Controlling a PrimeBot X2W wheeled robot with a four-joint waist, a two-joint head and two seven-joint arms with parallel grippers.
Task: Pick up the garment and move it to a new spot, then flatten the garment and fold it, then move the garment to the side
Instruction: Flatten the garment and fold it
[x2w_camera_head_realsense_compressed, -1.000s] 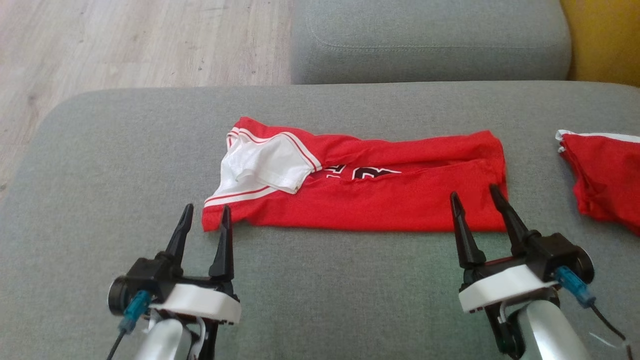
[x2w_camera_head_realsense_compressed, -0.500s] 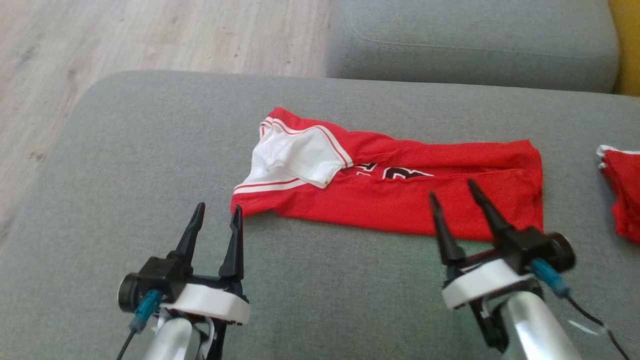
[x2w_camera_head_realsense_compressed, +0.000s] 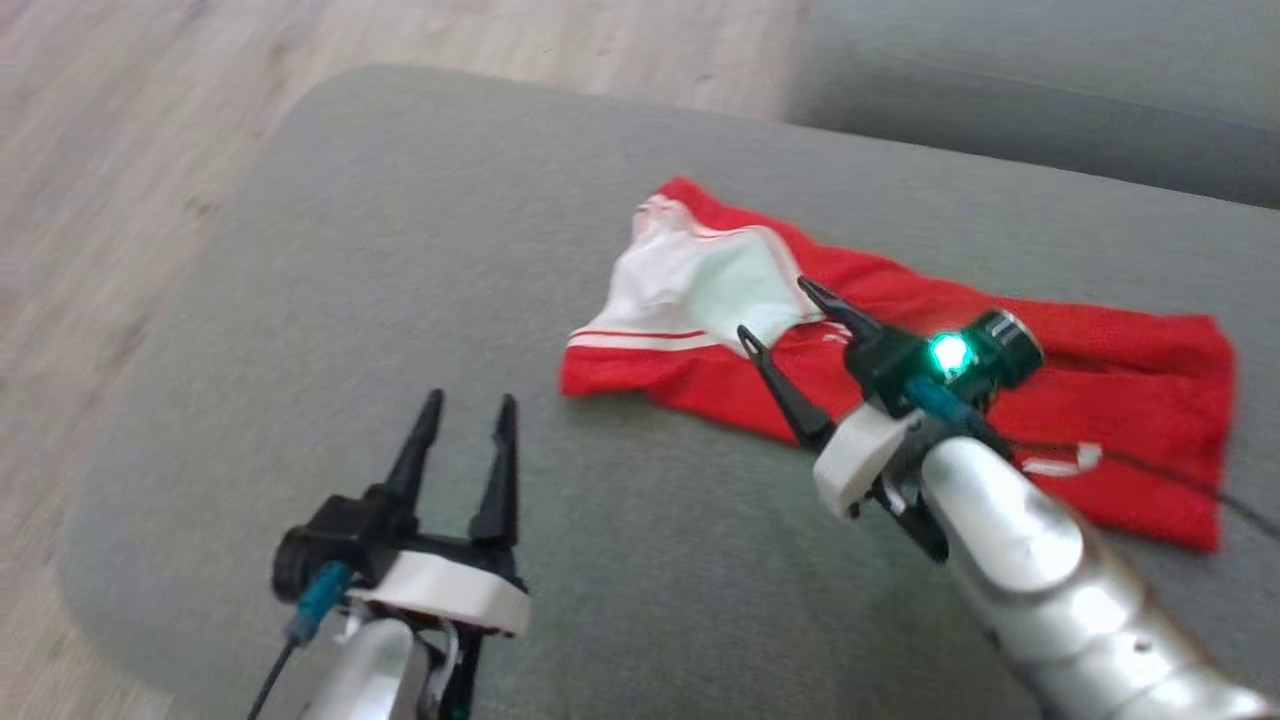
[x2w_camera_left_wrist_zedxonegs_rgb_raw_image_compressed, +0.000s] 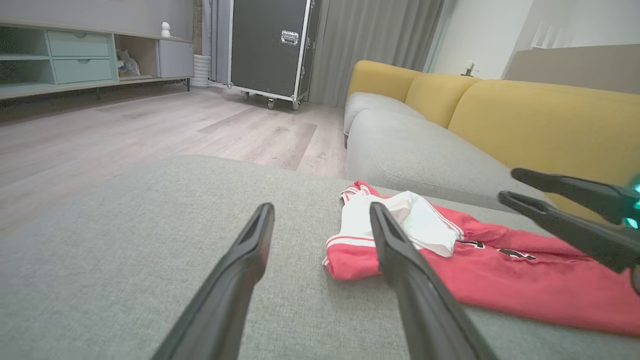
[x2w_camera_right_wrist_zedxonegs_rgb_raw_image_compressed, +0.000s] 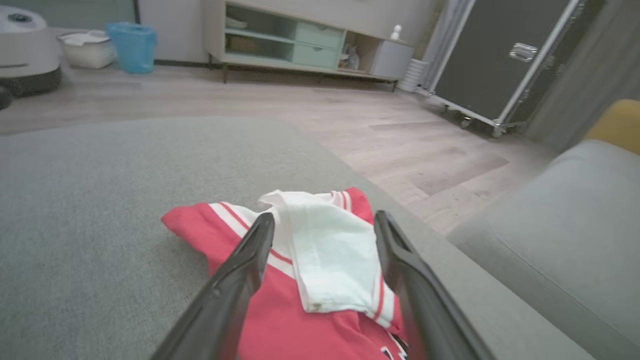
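Head view, garment: the red garment (x2w_camera_head_realsense_compressed: 1120, 360) lay as a long folded strip on the grey cushion (x2w_camera_head_realsense_compressed: 400, 250), with its white sleeve (x2w_camera_head_realsense_compressed: 700, 290) at the left end.
Head view, left tool: the left tool (x2w_camera_head_realsense_compressed: 470, 400) was released, jaws apart, over bare cushion near the strip's left front corner and clear of the cloth.
Head view, right tool: the right tool (x2w_camera_head_realsense_compressed: 775, 308) was released, with its tips above the white sleeve; contact could not be told.
Head view, edges: the cushion's rounded left edge dropped to the wood floor (x2w_camera_head_realsense_compressed: 100, 150). Wide bare fabric lay left of the garment.
Left wrist view: open fingers pointed across bare cushion. The garment's end lay just past the right finger, and a second cushion (x2w_camera_left_wrist_zedxonegs_rgb_raw_image_compressed: 410, 150) stood beyond.
Right wrist view: parted fingers straddled the white sleeve. The cushion's edge ran close behind the garment's end.
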